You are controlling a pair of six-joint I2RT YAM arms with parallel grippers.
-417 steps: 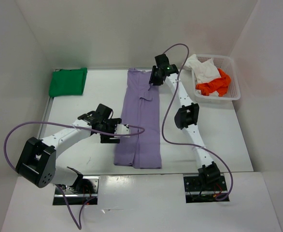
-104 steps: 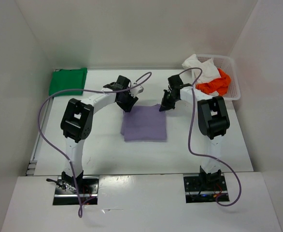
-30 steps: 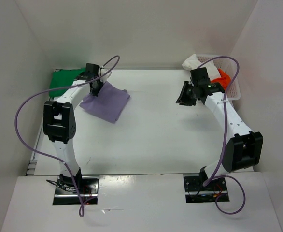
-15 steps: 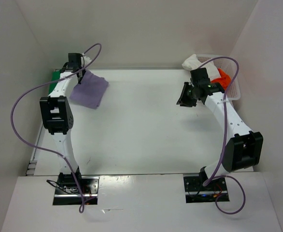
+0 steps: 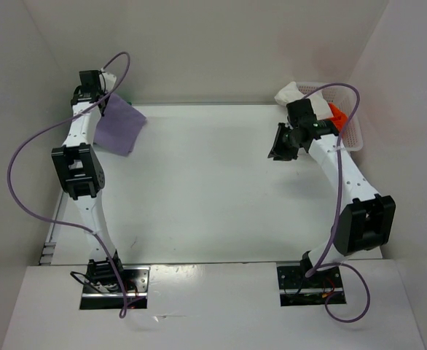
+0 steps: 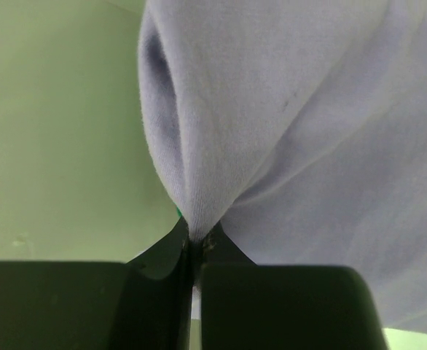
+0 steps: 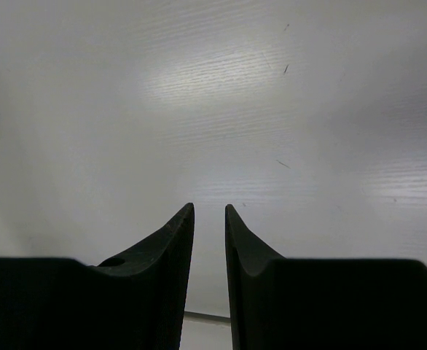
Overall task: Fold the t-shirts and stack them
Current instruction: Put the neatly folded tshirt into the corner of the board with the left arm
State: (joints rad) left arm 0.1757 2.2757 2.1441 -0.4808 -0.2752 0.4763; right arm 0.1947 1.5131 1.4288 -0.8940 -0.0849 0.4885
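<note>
Your left gripper (image 5: 101,99) is reached out to the far left corner of the white table (image 5: 213,197), and its jaws are pressed together on a gathered pinch of the folded lavender-purple cloth t-shirt (image 5: 119,126). In the left wrist view the black fingertips of that gripper (image 6: 195,244) meet with only a thin tuck of fabric between them. From there the lavender-purple t-shirt (image 6: 294,131) fans out in a rounded fold on the left and a broad, smooth sheet on the right. A small dark speck shows on the cloth.

From above, the shirt hangs from the grip as a compact, roughly four-sided packet, tilted, with its lower corner towards the table's front edge. You cannot tell whether that corner touches the surface. A sliver of bright green shows just beside the pinch point in the wrist view, too small to identify.

Your right gripper (image 5: 280,148) hovers over bare table near the far right. Its wrist view shows the gripper (image 7: 208,213) with its jaws a narrow gap apart and nothing between them.

Just beyond it, the white plastic mesh basket (image 5: 352,135) holds the crumpled white t-shirt (image 5: 289,93), which spills over its far left corner. The orange-red t-shirt (image 5: 337,112) is mostly hidden behind the arm.
</note>
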